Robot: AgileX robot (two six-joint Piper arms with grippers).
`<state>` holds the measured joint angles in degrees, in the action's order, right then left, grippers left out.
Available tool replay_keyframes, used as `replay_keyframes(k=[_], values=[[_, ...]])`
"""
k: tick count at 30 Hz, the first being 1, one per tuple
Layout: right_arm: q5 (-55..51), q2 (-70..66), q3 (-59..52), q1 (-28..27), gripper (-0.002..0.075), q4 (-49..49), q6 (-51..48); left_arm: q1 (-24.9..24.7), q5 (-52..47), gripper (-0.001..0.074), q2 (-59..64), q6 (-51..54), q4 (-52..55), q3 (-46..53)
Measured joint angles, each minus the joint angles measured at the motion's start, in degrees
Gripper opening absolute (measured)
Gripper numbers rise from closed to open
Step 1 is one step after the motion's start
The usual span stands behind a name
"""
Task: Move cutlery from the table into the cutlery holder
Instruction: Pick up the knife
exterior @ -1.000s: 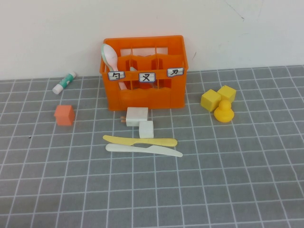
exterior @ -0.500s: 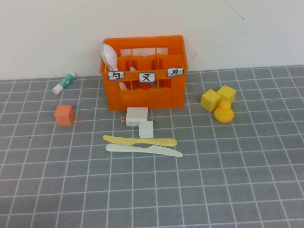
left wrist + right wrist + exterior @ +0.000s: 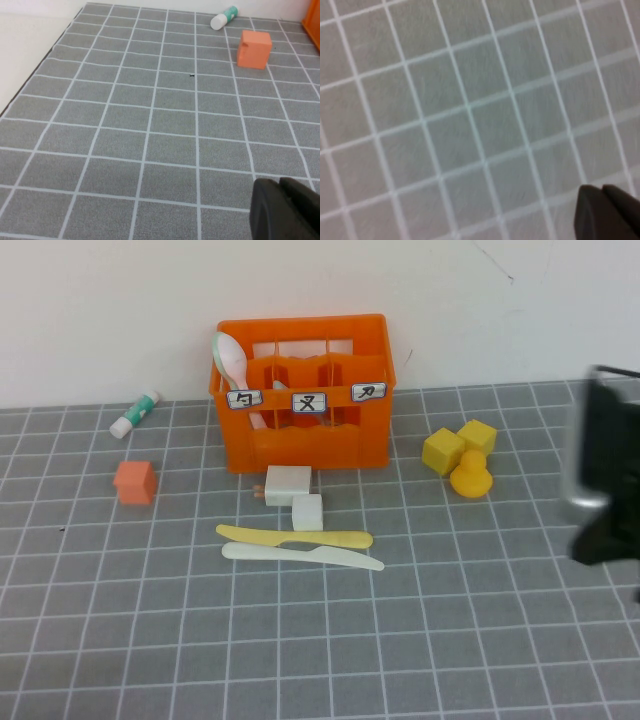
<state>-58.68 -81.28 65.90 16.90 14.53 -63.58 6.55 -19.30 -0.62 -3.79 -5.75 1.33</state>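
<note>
A pale yellow knife (image 3: 295,536) and a white knife (image 3: 303,556) lie side by side on the grey tiled table (image 3: 330,660), just in front of the orange cutlery holder (image 3: 303,390). A white spoon with a greenish rim (image 3: 231,358) stands in the holder's left compartment. My right arm (image 3: 605,475) shows blurred at the right edge of the high view, well right of the knives. My right gripper (image 3: 602,192) is shut and empty over bare tiles. My left gripper (image 3: 279,184) is shut and empty over the table's left part, out of the high view.
Two white blocks (image 3: 295,493) sit between the holder and the knives. An orange cube (image 3: 135,482) (image 3: 254,48) and a green-capped tube (image 3: 135,414) (image 3: 223,18) lie at the left. Two yellow cubes (image 3: 458,445) and a yellow duck (image 3: 470,476) sit at the right.
My right arm has come into the high view at the right edge; it was out of view before. The knives, holder and other objects have not moved.
</note>
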Motion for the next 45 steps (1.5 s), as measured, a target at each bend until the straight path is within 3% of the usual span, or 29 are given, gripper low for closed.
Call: replay_keyframes(k=[5,11,15,33,45], values=[[0.0,-10.83,8.77,5.49,0.005,-0.62,3.41,0.0,0.0,-0.0001,0.0,0.0,0.0,0.0],[0.56,-22.89,19.88,12.86,0.0277,-3.5,8.01,0.0,0.0,-0.0001,0.0,0.0,0.0,0.0],[1.34,-30.18,26.52,16.58,0.0348,-3.99,9.54,0.0,0.0,-0.0001,0.0,0.22,0.0,0.0],[-10.69,-57.21,60.98,22.82,0.0363,-6.3,10.93,0.0,0.0,-0.0001,0.0,0.22,0.0,0.0],[-9.58,-59.39,63.16,25.4,0.0363,-6.3,13.12,0.0,0.0,-0.0001,0.0,0.22,0.0,0.0]])
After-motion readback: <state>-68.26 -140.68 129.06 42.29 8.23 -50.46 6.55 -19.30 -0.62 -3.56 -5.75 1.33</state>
